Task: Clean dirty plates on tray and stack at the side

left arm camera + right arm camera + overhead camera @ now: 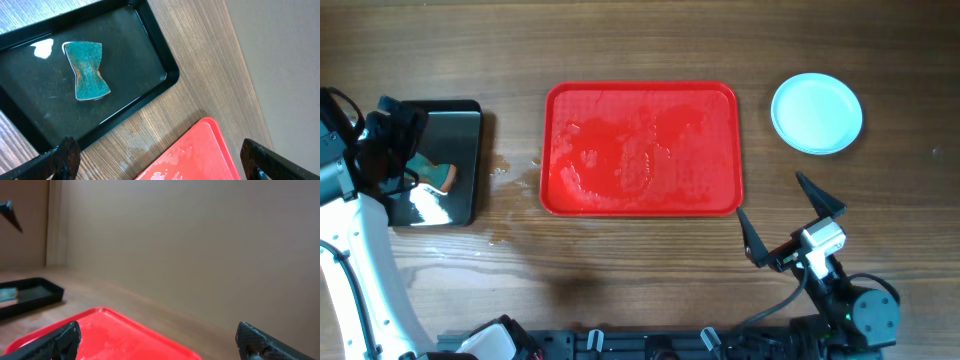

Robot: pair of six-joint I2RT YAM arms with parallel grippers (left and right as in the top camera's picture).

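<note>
The wet red tray [640, 150] lies mid-table. A mint-blue plate [817, 113] sits on the table at its far right, apart from it. The left gripper [160, 157] hangs released over the black tray [140, 60] holding a sponge [88, 71]. The right gripper [770, 195], near right, gapes empty.

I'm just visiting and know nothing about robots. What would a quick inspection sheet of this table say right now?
Surface: wooden table, water drops left of the red tray.
Job's things: red tray empty, wet; plates beside it, count unclear.
Clutter: black tray holding sponge.
Tools: left tool and right tool open, empty.
Cables: black cable by right arm.
Surroundings: plain wall.
</note>
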